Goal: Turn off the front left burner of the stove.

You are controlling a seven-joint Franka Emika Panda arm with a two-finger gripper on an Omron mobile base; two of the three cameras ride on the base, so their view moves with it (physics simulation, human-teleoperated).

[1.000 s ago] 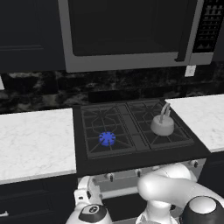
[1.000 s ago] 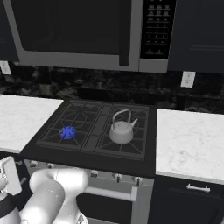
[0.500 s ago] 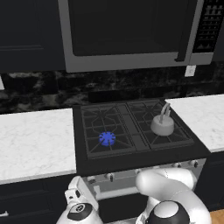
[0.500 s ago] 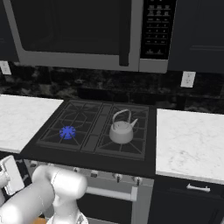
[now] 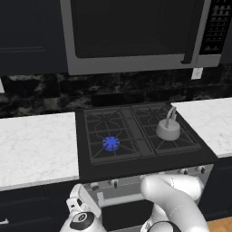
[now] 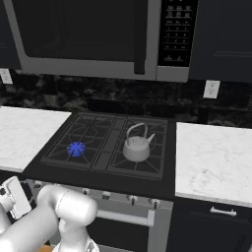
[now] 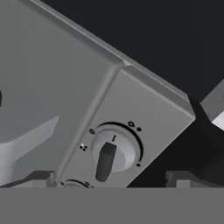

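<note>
You are watching the arm swinging down and leftward as the wide-open end effector [image 7: 109,181] is closing in on a knob [image 7: 112,153] just ahead, while the front left burner [image 5: 110,143], above it on the stove [image 5: 172,159], is still glowing blue.

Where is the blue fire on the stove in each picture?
Left base view: the front left burner glows blue, left of middle, on the stove.
Right base view: the same blue glow sits at the left, lower than the middle.
Hand view: a silver panel with a knob; no burner to point at here.
Shared landmark: the kettle sits to the right of the flame in both base views.
</note>
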